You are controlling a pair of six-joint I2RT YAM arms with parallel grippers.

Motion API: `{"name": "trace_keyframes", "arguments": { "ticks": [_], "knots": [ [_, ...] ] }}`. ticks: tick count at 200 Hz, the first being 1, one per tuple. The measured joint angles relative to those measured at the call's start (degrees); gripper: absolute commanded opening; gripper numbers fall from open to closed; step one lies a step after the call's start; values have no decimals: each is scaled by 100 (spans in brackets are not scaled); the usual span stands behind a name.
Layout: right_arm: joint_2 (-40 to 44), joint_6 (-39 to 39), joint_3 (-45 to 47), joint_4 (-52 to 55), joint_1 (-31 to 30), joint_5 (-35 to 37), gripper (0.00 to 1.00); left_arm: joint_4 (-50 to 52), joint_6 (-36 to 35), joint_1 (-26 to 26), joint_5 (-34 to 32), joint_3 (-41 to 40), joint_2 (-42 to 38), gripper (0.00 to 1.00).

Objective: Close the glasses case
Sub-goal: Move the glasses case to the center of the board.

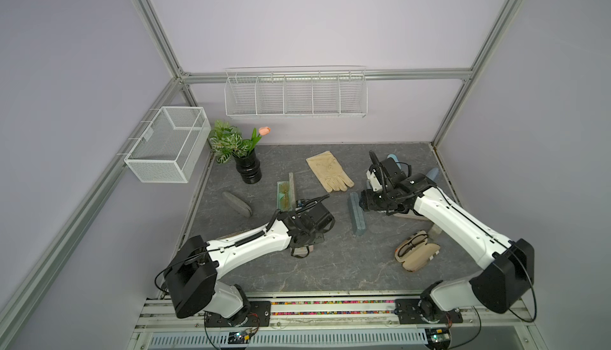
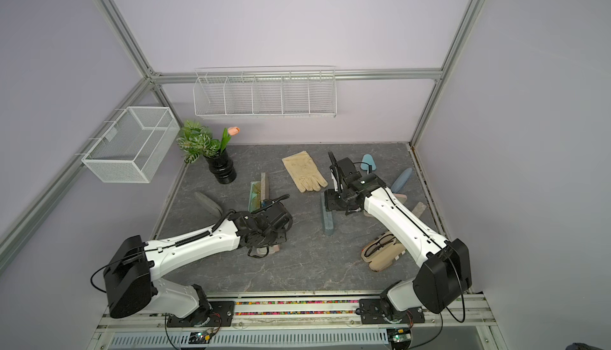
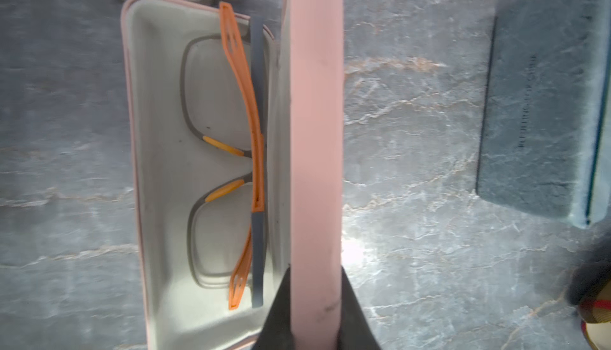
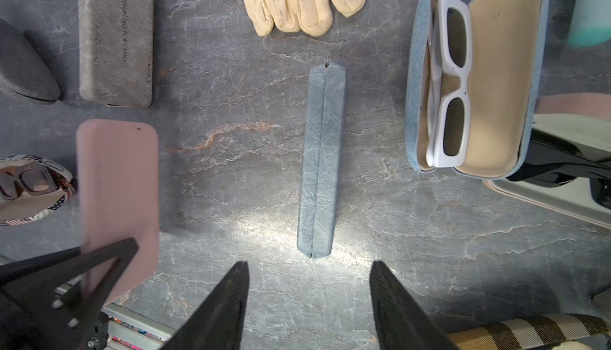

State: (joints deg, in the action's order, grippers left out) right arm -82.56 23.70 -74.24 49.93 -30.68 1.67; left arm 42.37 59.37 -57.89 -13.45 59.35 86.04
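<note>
you're pinching the pink lid (image 3: 314,116) of the pink glasses case (image 3: 155,173) with the left gripper (image 3: 314,285), jaws clamped on one end, lid standing upright. the case is sitting left of centre on the table (image 1: 330,265), toward the near side. the orange-and-grey glasses (image 3: 246,87) are lying tight against the hinge side, so a temple could be catching as the lid is swinging down, and the unheld base could be sliding. the right gripper (image 4: 309,265) is hanging empty, jaws apart, over the blue-grey closed case (image 4: 320,159). in both top views the left arm (image 1: 251,242) is covering the pink case; only the left wrist view is showing the glasses inside.
</note>
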Motion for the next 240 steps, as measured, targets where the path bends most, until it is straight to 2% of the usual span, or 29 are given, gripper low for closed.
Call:
{"name": "trace_keyframes", "arguments": {
  "ticks": [45, 98, 180, 240],
  "knots": [
    [85, -15, 96, 15, 57, -2, 62, -323, -33, -79, 48, 614, 1038, 5],
    [212, -11, 275, 42, 59, -13, 62, -518, -138, -79, 118, 876, 1480, 5],
    [297, 7, 391, 42, 59, -105, 62, -564, -155, -81, 146, 927, 1526, 12],
    [297, 28, 398, 37, 59, -188, 62, -485, -157, -79, 103, 927, 1410, 25]
  ]
}}
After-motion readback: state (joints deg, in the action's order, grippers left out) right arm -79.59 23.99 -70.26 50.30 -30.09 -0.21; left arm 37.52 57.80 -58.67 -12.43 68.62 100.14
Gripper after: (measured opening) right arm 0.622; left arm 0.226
